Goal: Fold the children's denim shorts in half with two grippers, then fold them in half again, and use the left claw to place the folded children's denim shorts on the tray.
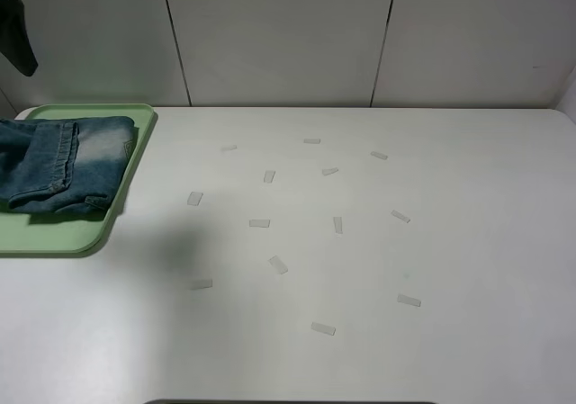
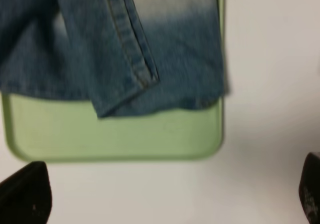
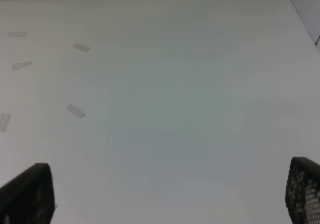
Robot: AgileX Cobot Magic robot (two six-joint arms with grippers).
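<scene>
The children's denim shorts point(image 1: 63, 163) lie folded on the pale green tray point(image 1: 63, 237) at the table's far left; one denim edge hangs slightly over the tray's right rim. The left wrist view looks down on the shorts point(image 2: 140, 49) and the tray point(image 2: 125, 139). My left gripper point(image 2: 170, 199) hovers over bare table beside the tray, open, with nothing between its black fingertips point(image 2: 27, 194). My right gripper point(image 3: 165, 196) is open over empty white table, its fingertips point(image 3: 305, 189) wide apart. Only a finger of my left gripper shows in the exterior high view.
Several small pale tape strips point(image 1: 279, 264) are scattered over the middle of the white table point(image 1: 450, 242). A dark arm part point(image 1: 16, 26) hangs at the upper left corner. A panelled wall stands behind the table.
</scene>
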